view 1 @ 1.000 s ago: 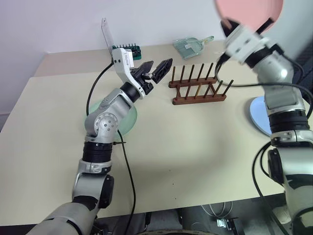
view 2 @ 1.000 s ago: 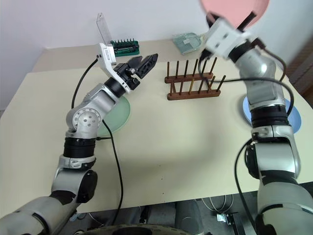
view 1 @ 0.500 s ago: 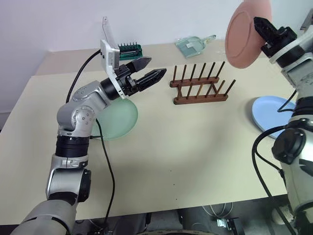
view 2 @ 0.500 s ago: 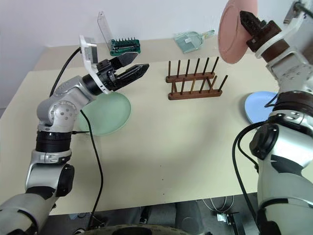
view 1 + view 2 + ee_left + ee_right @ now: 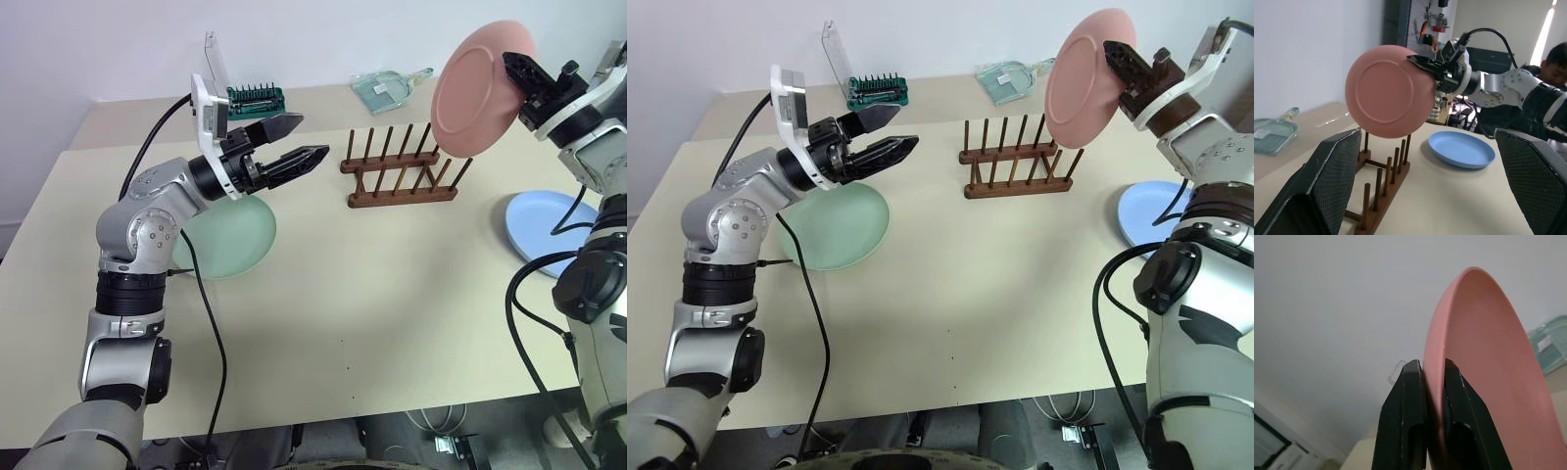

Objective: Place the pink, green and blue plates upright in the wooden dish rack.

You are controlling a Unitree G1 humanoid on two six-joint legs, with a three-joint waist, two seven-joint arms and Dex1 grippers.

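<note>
Pink plate (image 5: 477, 90) rim in clamped R pincer (image 5: 516, 78); L pincer (image 5: 299, 142) wide, empty; blue plate (image 5: 541, 227) part-hidden.

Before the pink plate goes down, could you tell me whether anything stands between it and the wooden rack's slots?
Nothing visible does. The right pincer holds the pink plate by its rim, on edge in the air above the right end of the wooden dish rack, whose pegs hold nothing. The open left pincer hangs left of the rack.

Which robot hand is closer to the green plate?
Left. The open left gripper hovers high above the green plate. The right gripper is across the table, holding the pink plate over the wooden dish rack.
</note>
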